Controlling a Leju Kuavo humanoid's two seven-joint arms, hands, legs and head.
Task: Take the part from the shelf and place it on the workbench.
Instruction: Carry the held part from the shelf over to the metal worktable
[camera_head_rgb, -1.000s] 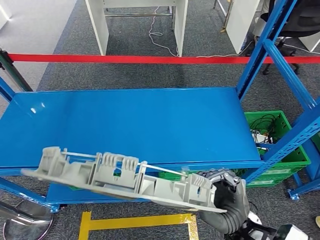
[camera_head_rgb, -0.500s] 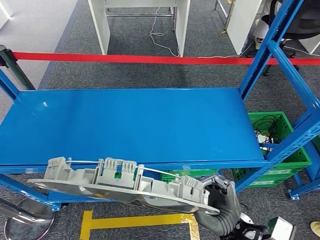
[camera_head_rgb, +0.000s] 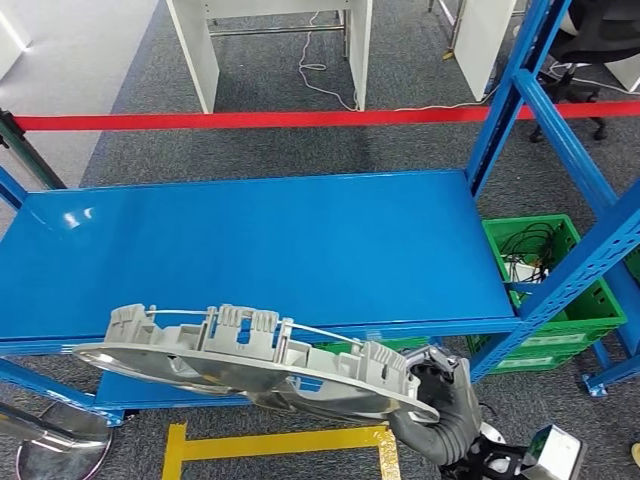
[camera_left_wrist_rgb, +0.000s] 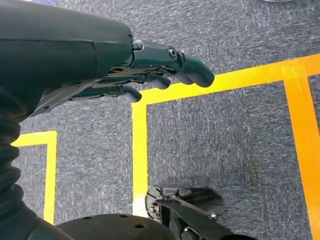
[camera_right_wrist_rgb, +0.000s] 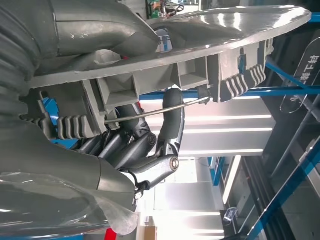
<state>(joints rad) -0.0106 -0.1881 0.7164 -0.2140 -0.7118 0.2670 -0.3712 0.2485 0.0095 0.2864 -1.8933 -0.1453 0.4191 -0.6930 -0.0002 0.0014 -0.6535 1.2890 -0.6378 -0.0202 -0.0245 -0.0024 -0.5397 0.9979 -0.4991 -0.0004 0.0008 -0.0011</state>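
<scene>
One long grey plastic part (camera_head_rgb: 249, 360) hangs in front of the blue shelf (camera_head_rgb: 256, 250), clear of its front edge and nearly level. The right hand (camera_head_rgb: 441, 405) grips the part's right end, fingers (camera_right_wrist_rgb: 171, 125) curled around its ribbed underside. The left hand (camera_left_wrist_rgb: 124, 65) holds nothing, fingers stretched out and slightly apart above grey carpet (camera_left_wrist_rgb: 211, 145) with yellow floor tape (camera_left_wrist_rgb: 139, 145).

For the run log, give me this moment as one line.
right hand: holds grey part by one end | part: off blue shelf | left hand: empty
</scene>
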